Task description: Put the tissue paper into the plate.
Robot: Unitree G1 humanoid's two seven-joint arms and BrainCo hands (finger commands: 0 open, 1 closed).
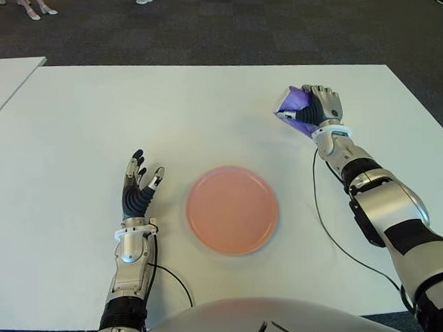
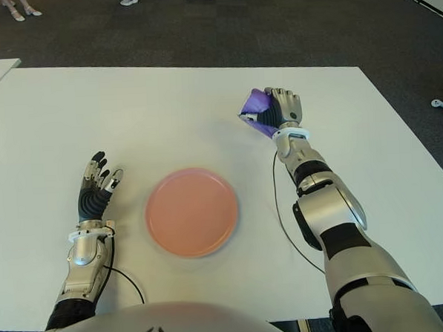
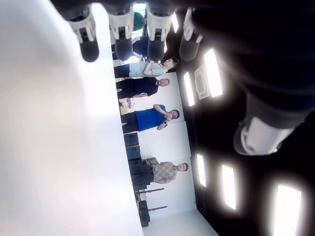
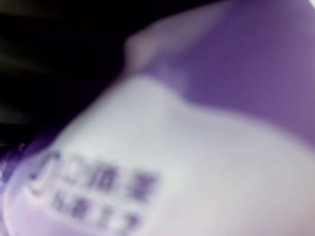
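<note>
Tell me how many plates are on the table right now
1. The single pink plate lies near the front edge of the white table, between the open left robot hand and the right robot hand, which grips the purple tissue pack farther back.

An office or demo hall: grey carpet [image 1: 221, 21] beyond the white surface [image 1: 166, 109], ceiling light panels [image 3: 213, 73], and onlookers [image 3: 147, 118] standing by.

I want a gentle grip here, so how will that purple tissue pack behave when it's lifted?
The tissue pack in the right hand looks soft, so it will probably dent under curled fingers. Its glossy purple wrapper may be slippery. It seems light for its size and unlikely to roll.
</note>
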